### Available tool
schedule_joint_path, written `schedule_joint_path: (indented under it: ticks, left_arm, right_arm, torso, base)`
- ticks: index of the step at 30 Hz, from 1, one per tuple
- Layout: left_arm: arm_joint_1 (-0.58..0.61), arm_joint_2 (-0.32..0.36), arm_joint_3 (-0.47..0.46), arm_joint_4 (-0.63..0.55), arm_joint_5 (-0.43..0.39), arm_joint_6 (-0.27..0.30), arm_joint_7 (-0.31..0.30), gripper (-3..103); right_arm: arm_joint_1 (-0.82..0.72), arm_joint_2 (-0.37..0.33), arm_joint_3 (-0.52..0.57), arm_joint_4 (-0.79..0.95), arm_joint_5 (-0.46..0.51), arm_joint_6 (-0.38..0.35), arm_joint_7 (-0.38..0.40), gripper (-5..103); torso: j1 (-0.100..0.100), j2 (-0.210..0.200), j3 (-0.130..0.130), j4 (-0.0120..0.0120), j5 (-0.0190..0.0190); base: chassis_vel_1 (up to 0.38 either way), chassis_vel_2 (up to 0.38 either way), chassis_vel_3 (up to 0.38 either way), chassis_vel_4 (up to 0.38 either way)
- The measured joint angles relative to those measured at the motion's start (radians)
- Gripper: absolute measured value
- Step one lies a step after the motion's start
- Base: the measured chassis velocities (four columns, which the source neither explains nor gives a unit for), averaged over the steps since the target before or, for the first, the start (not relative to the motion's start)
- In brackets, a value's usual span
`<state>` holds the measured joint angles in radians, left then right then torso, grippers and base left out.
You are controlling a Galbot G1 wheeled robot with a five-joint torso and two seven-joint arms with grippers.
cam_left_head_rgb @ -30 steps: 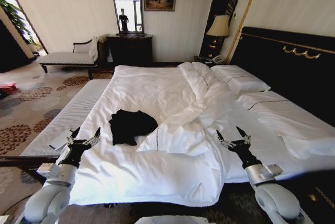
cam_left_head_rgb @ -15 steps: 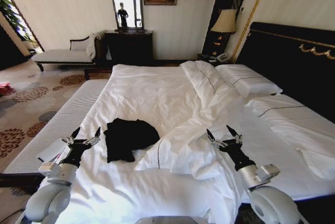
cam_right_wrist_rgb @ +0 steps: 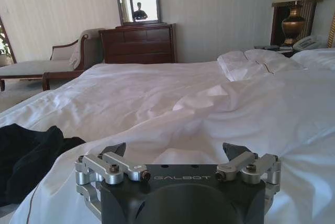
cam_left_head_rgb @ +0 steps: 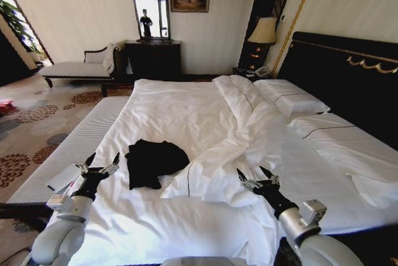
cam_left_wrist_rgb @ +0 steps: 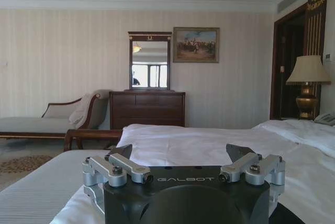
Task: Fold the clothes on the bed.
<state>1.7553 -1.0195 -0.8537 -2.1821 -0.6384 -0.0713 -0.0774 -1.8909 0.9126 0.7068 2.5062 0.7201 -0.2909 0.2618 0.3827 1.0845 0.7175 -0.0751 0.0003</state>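
Note:
The clothes are a crumpled black T-shirt lying on the white duvet near the front left of the bed. No lettering shows on it. My left gripper hovers open just left of the shirt, above the duvet's edge, with nothing between its fingers. My right gripper is open over the bunched fold of duvet, to the right of the shirt and apart from it. The right wrist view has the open right gripper with the shirt off to one side. In the left wrist view the left gripper is open above the bedding.
A light padded bench runs along the bed's left side, with a flat pale item on it. A thick duvet fold lies right of the shirt. Pillows and the dark headboard are on the right. The chaise longue and dresser stand beyond.
The head camera has shifted and now sits closer over the bed. My right gripper has moved left over the duvet fold. The left gripper and the shirt have hardly moved.

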Motion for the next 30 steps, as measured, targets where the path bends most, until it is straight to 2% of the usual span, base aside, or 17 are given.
schedule_joint_path:
  ticks: [5, 11, 14, 16, 18, 21, 23, 25, 29, 30]
  left_arm:
    - [0.017, -0.005, -0.004, -0.004, 0.004, -0.004, 0.001, 100]
    - [0.017, -0.012, 0.001, -0.004, 0.013, -0.005, 0.002, 100]
    - [0.015, -0.017, 0.009, -0.009, 0.025, -0.004, 0.001, 100]
    - [0.015, -0.017, 0.010, -0.010, 0.027, -0.003, 0.001, 100]
    - [0.018, -0.019, 0.010, -0.016, 0.029, -0.001, 0.000, 100]
    - [0.021, -0.021, 0.009, -0.017, 0.029, -0.001, -0.002, 100]
    - [0.026, -0.025, 0.008, -0.019, 0.033, 0.000, -0.002, 100]
    - [0.027, -0.026, 0.008, -0.020, 0.034, 0.000, -0.003, 100]
    - [0.028, -0.033, 0.006, -0.025, 0.038, 0.003, -0.006, 100]
    - [0.028, -0.033, 0.006, -0.025, 0.038, 0.003, -0.006, 100]
  right_arm:
    - [0.044, -0.055, 0.026, -0.002, 0.096, -0.043, 0.047, 100]
    - [0.053, -0.080, 0.029, -0.003, 0.137, -0.085, 0.068, 100]
    - [0.091, -0.126, 0.034, -0.004, 0.204, -0.127, 0.098, 100]
    - [0.100, -0.140, 0.034, -0.004, 0.213, -0.134, 0.104, 100]
    - [0.123, -0.190, 0.046, -0.004, 0.234, -0.160, 0.120, 100]
    - [0.139, -0.223, 0.052, -0.004, 0.251, -0.178, 0.123, 100]
    - [0.199, -0.288, 0.038, -0.005, 0.304, -0.211, 0.141, 100]
    - [0.221, -0.304, 0.030, -0.005, 0.323, -0.220, 0.147, 100]
    - [0.347, -0.399, -0.022, -0.005, 0.476, -0.270, 0.215, 100]
    - [0.347, -0.399, -0.022, -0.005, 0.476, -0.270, 0.215, 100]
  torso:
    - [-0.001, 0.000, 0.000, 0.0000, -0.0003]
    - [-0.001, 0.000, 0.000, -0.0002, -0.0005]
    - [-0.001, 0.000, 0.000, -0.0001, -0.0001]
    - [-0.001, 0.000, 0.000, -0.0002, 0.0001]
    - [-0.001, 0.000, 0.000, -0.0001, -0.0001]
    - [-0.001, 0.000, 0.000, -0.0001, -0.0006]
    - [-0.001, 0.000, 0.000, -0.0002, -0.0004]
    - [-0.001, 0.000, 0.000, -0.0002, -0.0004]
    - [0.000, 0.000, 0.000, 0.0002, -0.0003]
    - [0.000, 0.000, 0.000, 0.0002, -0.0003]
  base:
    - [0.000, 0.000, 0.000, 0.000]
    - [0.000, 0.000, 0.000, 0.000]
    - [0.000, 0.000, 0.000, 0.000]
    - [0.000, 0.000, 0.000, 0.000]
    - [0.000, 0.000, 0.000, 0.000]
    - [0.000, 0.000, 0.000, 0.000]
    - [0.000, 0.000, 0.000, 0.000]
    - [0.000, 0.000, 0.000, 0.000]
    - [0.000, 0.000, 0.000, 0.000]
    - [0.000, 0.000, 0.000, 0.000]
